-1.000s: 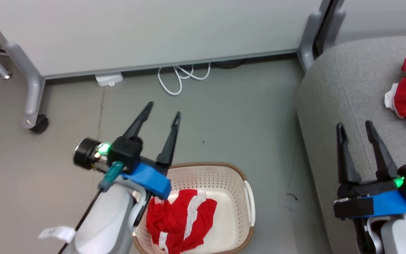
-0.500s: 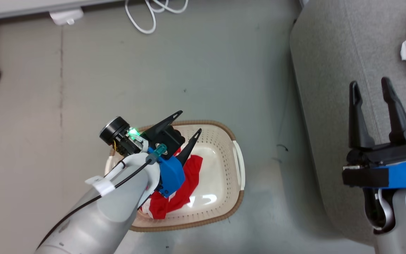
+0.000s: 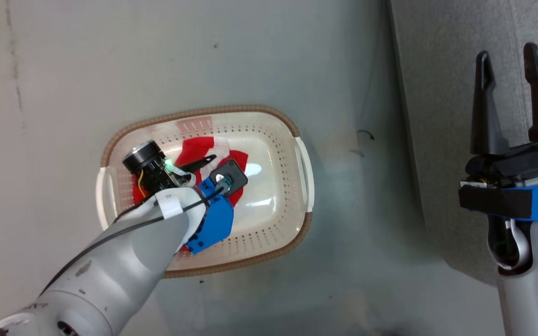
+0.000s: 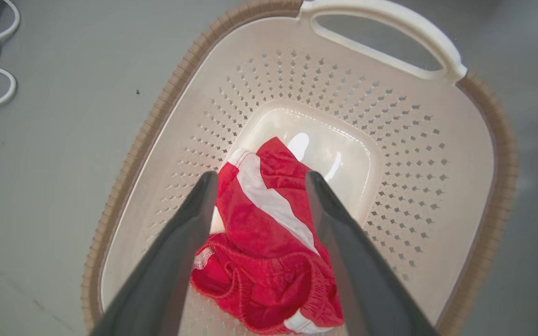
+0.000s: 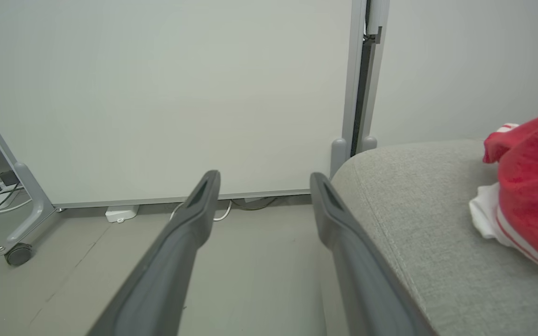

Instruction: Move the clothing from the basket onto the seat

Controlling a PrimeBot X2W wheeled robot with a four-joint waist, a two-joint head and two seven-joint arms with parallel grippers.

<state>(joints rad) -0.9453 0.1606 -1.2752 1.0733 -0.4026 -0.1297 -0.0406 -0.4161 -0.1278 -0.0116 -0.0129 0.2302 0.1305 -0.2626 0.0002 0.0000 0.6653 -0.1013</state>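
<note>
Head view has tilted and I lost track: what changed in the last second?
The left gripper swung from beside the basket down to above it; its open fingers are now aimed at the red garment, not gripping. The view itself tilted downward. Unchanged: right gripper open over the seat, second red garment lying on the seat.

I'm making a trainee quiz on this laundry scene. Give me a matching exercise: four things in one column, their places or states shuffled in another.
1. left gripper
2. right gripper
3. basket
4. seat

A. grey, bearing a white-trimmed garment
B. open, pointing at a pale partition
C. on the floor, holding a crumpled red garment
D. open, aimed downward

Pairs: 1-D, 2-B, 3-C, 4-A
</note>
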